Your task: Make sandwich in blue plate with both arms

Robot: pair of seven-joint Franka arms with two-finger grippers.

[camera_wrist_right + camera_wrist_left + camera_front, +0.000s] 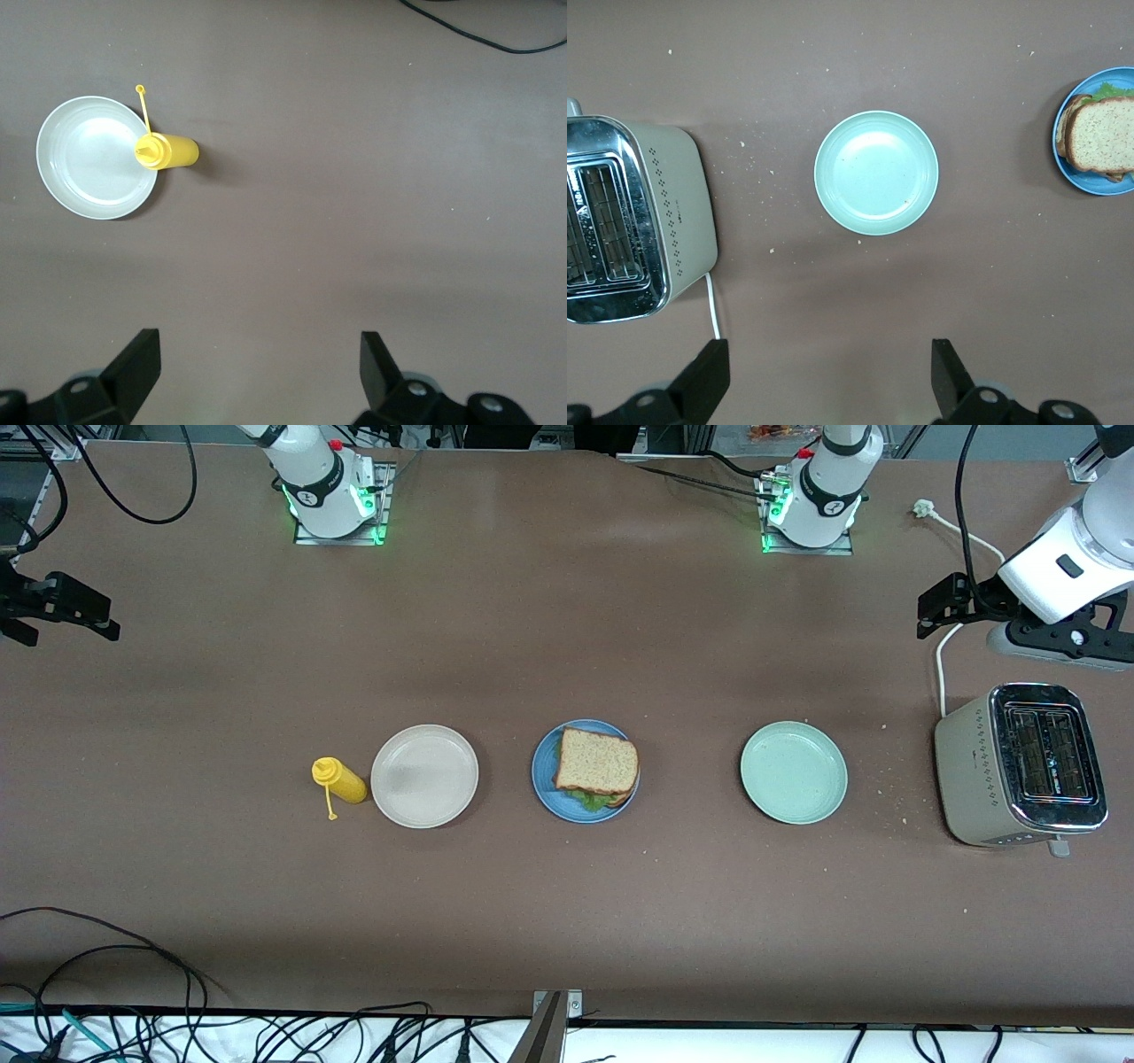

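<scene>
We see the sandwich sitting assembled on the blue plate at the middle of the table: a slice of pale bread with a brown crust on top, green lettuce peeking out at the edge nearer the front camera, and a second slice underneath. The beige-white plate lies beside it toward the right arm's end, bare, with a yellow squeeze bottle just beside that plate, its cap dangling on a thin strap. The pale green plate lies beside the blue plate toward the left arm's end, also bare, and a beige toaster with a chrome top stands farther along that end, crumbs scattered around it.

Both arms wait, pulled out to the ends of the table. Our left gripper hangs high over the table between the toaster and the pale green plate, jaws spread wide and holding nothing. Our right gripper hangs over bare tabletop near the squeeze bottle, jaws likewise spread apart with nothing between them
</scene>
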